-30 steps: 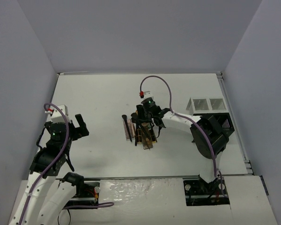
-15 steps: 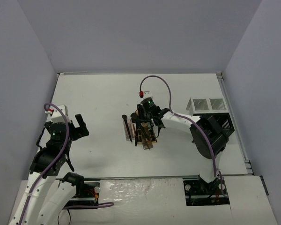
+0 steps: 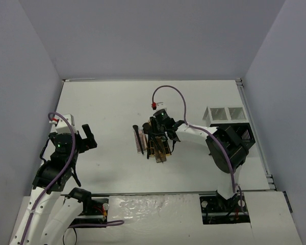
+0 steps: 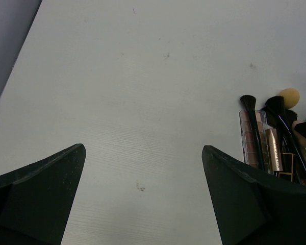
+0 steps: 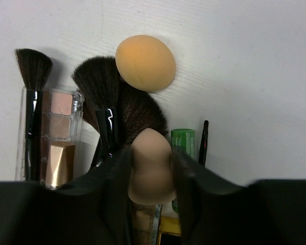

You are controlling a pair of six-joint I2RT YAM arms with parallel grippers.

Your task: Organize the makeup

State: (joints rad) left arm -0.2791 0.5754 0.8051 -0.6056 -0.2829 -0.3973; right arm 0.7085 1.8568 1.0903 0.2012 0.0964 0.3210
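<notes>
The right end effector [image 5: 152, 157] pinches a tan sponge [image 5: 151, 173] by the brushes [image 5: 99, 94]; the left end effector [image 4: 143, 149] gapes wide, holding nothing.

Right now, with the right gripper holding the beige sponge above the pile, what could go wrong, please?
The beige sponge is soft; pinched in the right gripper, it may squirm out or bounce on release. The gripper hangs close over the black brushes and orange sponge; descending could scatter them.
</notes>
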